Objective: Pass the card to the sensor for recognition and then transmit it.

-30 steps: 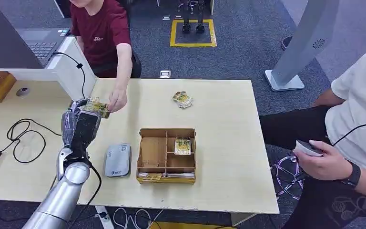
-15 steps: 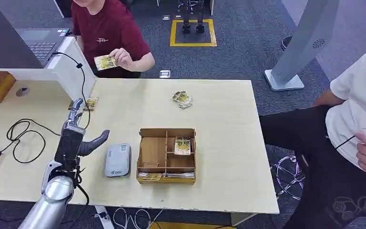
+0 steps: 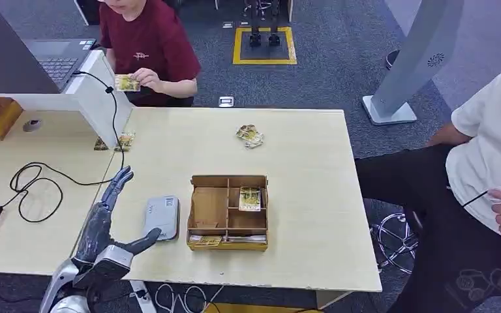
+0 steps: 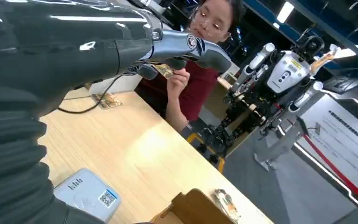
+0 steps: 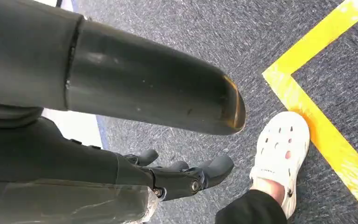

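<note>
The robot's left hand is hovering over the pale wooden tabletop at about eight o'clock in the head view, fingers spread apart and grasping nothing, its thumb pointing toward the grey rectangular card sensor lying just beside it at three o'clock. The small yellow-green printed card is sitting in the hand of a person in a dark red shirt seated beyond the far edge of the tabletop, at eleven o'clock. The brown cardboard divided tray is resting at three o'clock of the sensor, with another printed card lying in one of its right-side compartments. A loose pile of similar cards is lying near the far edge at twelve o'clock of the tray, and two more cards are lying beside a white partition. A black cable is looping across the tabletop at nine o'clock. The right hand is hanging over grey carpet with a yellow line, fingers loosely curled and apart, carrying nothing, near a white clog.
</note>
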